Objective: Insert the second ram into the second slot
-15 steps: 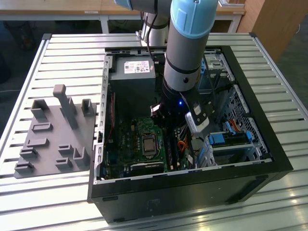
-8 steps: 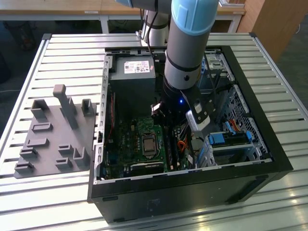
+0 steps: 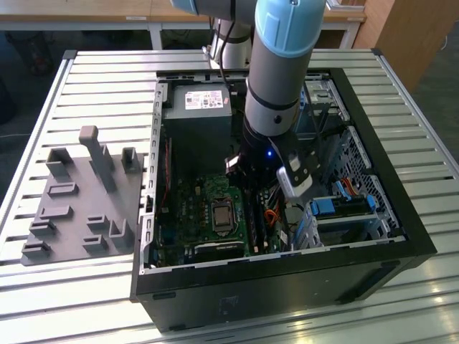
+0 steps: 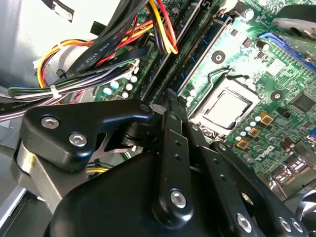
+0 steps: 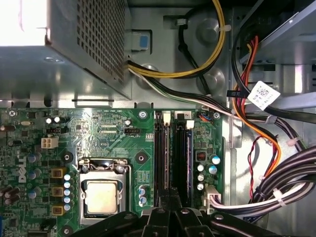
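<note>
First wrist view: second ram [image 5: 189,160] seated in slot, just beyond claw [image 5: 170,210]

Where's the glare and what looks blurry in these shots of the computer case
In the first wrist view, light blows out the power supply top; the motherboard stays sharp. In the second wrist view, the gripper linkage looms dark and the cables look soft. In the exterior view, a blue light glows on the arm.

Light-blue-capped grey arm [image 3: 276,79], black screwed gripper [image 4: 170,106].
</note>
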Controlling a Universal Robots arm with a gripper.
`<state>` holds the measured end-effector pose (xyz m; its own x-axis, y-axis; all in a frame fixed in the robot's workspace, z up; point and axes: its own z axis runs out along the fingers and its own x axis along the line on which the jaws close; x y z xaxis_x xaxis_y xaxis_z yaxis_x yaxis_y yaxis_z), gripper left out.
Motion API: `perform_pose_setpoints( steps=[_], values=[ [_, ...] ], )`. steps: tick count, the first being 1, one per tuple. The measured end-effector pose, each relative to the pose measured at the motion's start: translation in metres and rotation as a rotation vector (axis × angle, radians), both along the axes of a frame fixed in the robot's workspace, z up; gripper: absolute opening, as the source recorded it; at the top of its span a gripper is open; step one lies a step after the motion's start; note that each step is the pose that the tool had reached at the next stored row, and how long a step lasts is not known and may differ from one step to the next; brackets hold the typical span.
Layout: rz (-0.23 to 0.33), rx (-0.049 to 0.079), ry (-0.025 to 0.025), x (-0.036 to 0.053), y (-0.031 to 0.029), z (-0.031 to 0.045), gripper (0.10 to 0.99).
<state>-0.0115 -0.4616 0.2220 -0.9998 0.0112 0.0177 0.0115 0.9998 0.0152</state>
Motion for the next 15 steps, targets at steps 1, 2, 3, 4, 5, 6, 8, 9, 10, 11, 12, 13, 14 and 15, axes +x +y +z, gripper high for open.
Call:
perform_pose_setpoints(
  steps=[1,2,3,4,5,6,8,9,10,11,12,13,14,15],
  values=[
    [0.0,0.0,0.0001,0.0,0.0,-0.0007,0.106],
    [0.0,-0.001,0.0002,0.0,-0.0001,-0.0012,0.106],
    [0.0,-0.001,0.0003,0.0,-0.0001,-0.0018,0.106],
    [0.0,-0.001,0.0003,0.0,-0.0001,-0.0023,0.106],
    [0.0,-0.001,0.0002,0.0,-0.0001,-0.0028,0.106],
    [0.0,0.0,0.0001,0.0,-0.0001,-0.0033,0.106],
    [0.0,0.0,0.0002,0.0,0.0,-0.0042,0.106],
    [0.0,-0.001,0.0002,0.0,-0.0001,-0.005,0.106],
    [0.0,-0.001,0.0004,0.0,-0.0001,-0.0059,0.106],
    [0.0,-0.001,0.0004,0.0,-0.0002,-0.0067,0.106],
    [0.0,-0.001,0.0004,0.0,-0.0002,-0.0074,0.106],
    [0.0,-0.001,0.0004,0.0,-0.0001,-0.0077,0.106],
    [0.0,-0.001,0.0003,0.0,0.0,-0.0078,0.106],
    [0.0,-0.001,0.0004,0.0,0.0,-0.0077,0.106]
  ],
)
